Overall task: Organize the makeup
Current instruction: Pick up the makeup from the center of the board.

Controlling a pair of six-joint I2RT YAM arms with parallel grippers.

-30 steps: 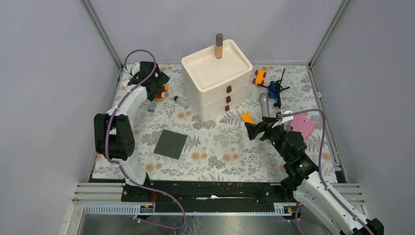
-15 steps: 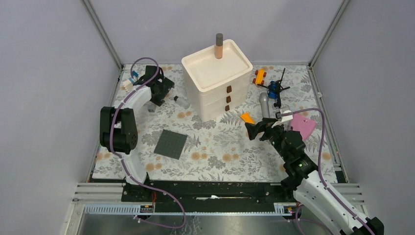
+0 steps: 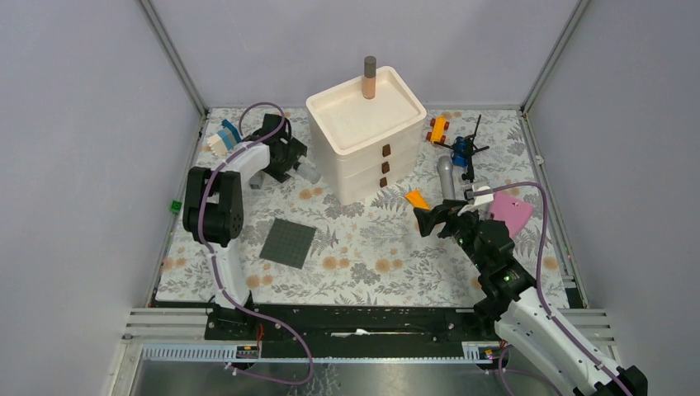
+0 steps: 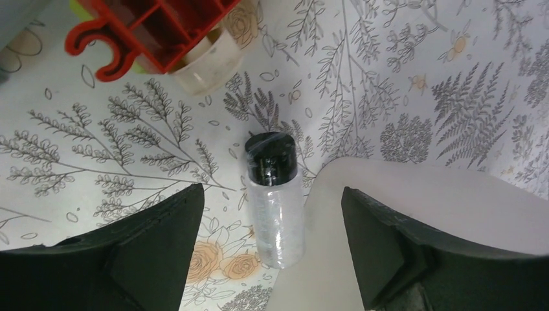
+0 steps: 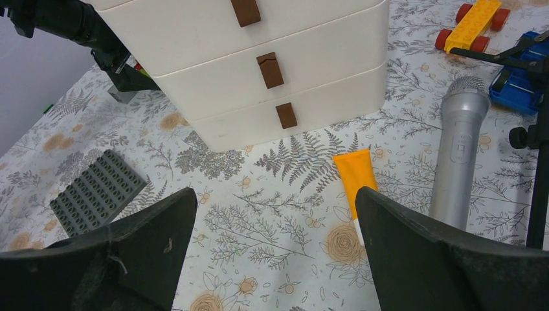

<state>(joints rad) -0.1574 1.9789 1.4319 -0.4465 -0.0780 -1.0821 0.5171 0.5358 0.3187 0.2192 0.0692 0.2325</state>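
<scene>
Black-capped clear plastic bottle (image 4: 275,214) flat on floral mat (image 4: 129,149), just beside white drawer unit (image 4: 421,214), cap pointing away from wrist. Left gripper (image 4: 270,194) wide, fingers flanking long axis. Right gripper (image 5: 275,193) wide, empty.

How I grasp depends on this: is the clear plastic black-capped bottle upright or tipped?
Tipped: the clear black-capped bottle lies on its side on the floral mat beside the white drawer unit.

The top camera looks down from high behind the near table edge, with the white drawer unit (image 3: 367,136) towards the far side. The left wrist camera hangs close over the floral mat (image 4: 129,142) at the unit's left corner, facing nearly straight down. The right wrist camera sits farther back, off the unit's front right, slanting at its drawer fronts, and all three views share that unit.
</scene>
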